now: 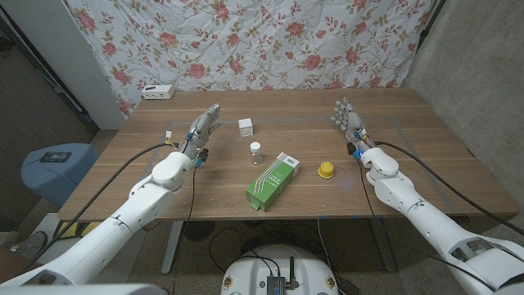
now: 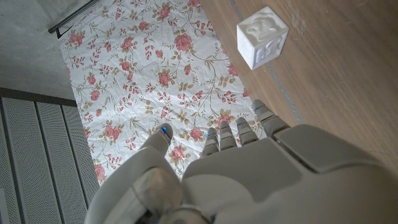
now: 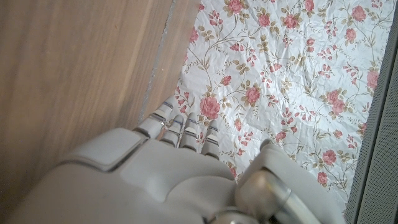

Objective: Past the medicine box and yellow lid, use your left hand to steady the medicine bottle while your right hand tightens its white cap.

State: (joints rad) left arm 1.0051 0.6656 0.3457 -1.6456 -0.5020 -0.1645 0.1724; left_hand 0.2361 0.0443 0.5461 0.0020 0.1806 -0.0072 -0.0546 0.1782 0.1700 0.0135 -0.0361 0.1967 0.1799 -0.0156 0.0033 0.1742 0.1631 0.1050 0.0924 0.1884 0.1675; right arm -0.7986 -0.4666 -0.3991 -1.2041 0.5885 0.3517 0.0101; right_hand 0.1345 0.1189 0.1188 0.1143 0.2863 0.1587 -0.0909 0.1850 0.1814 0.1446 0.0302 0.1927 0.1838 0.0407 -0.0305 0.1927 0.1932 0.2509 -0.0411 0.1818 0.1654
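Both the left hand point(image 1: 201, 129) and right hand point(image 1: 350, 122) were empty, fingers extended; the left should first grip the small clear white-capped medicine bottle point(image 1: 256, 153) low.

Left hand point(image 2: 249, 180): seen from behind across the lower part of the frame, pale grey, empty, fingers point(image 2: 239, 132) straight and close together.
Thumb point(image 2: 158, 144): set apart at lower centre-left, a small blue light at its tip.
White cube point(image 2: 264, 37): upper right of the frame, embossed faces, resting on the wood well clear of the fingers.
Wooden table point(image 2: 336, 93): fills the right side, a thin line running diagonally past the cube.
Floral cloth point(image 2: 155, 68): white with pink roses, centre and upper left.
Grey wall point(image 2: 31, 43): far left, a ribbed panel below it.
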